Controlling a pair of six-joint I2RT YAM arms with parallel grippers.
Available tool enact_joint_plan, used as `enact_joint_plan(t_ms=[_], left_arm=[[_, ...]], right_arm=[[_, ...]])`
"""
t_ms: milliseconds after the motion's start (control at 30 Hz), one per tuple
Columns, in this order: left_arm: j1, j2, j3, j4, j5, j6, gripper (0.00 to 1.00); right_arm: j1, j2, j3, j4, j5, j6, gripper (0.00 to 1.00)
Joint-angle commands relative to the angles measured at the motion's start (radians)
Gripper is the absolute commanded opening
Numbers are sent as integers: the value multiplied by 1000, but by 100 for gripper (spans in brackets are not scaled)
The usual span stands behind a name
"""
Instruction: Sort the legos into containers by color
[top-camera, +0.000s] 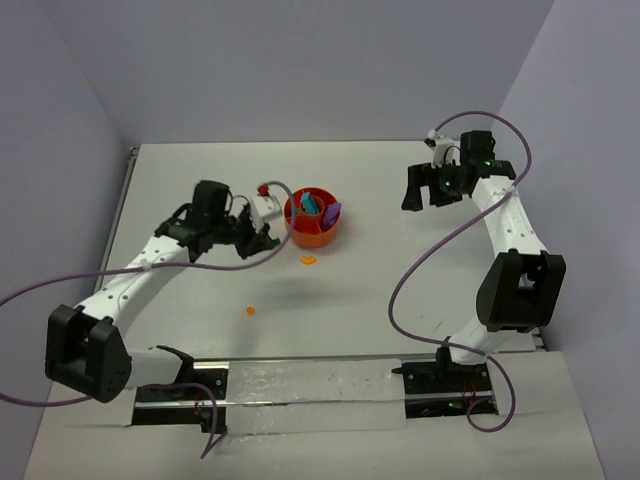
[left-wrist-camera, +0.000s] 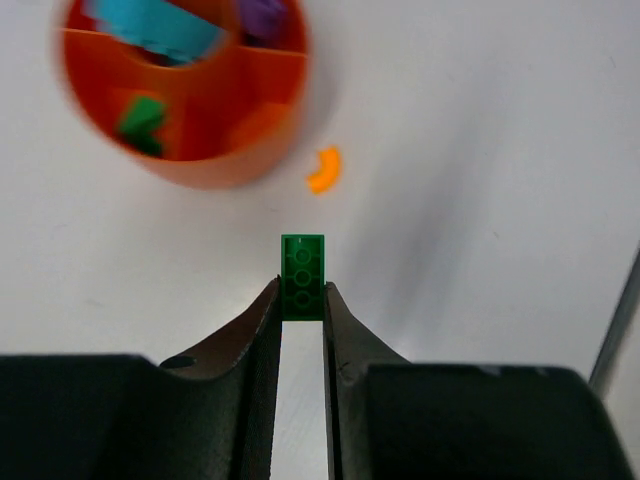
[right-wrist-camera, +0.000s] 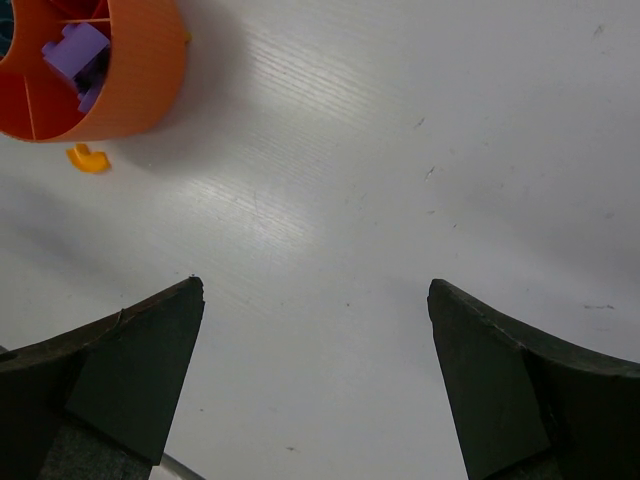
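Left claw (left-wrist-camera: 301, 290) right up close, pinched shut on a green brick (left-wrist-camera: 302, 268) by its lower end only, with most of the brick poking out past the tips. It sits short of the orange bowl (left-wrist-camera: 215, 172), not over the rim yet.

That thin grip is the worry: one bump and the brick could swivel or drop onto the counter (left-wrist-camera: 480, 150). Aim matters too. One wedge holds a green piece (left-wrist-camera: 143, 125), with a teal block (left-wrist-camera: 150, 25) in the round cup in the middle, so a sloppy release could land it in the wrong colour. Come in low and the claw could shove the bowl, or the orange curved piece (left-wrist-camera: 324, 170) just beside it.

Right claw (right-wrist-camera: 315, 290) hangs wide open, well apart from the bowl, holding nothing.
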Motion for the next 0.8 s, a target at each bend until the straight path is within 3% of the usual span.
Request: enact_joint_plan(t_ms=[0, 300, 767], left_arm=[[149, 33, 138, -2, 112, -172, 0], [165, 338, 429, -11, 81, -352, 0], [111, 519, 541, 60, 49, -414, 2]], right_arm=[[-6, 7, 43, 7, -23, 25, 100], [-4, 39, 73, 8, 0, 32, 100], [-4, 49, 81, 17, 40, 23, 100]])
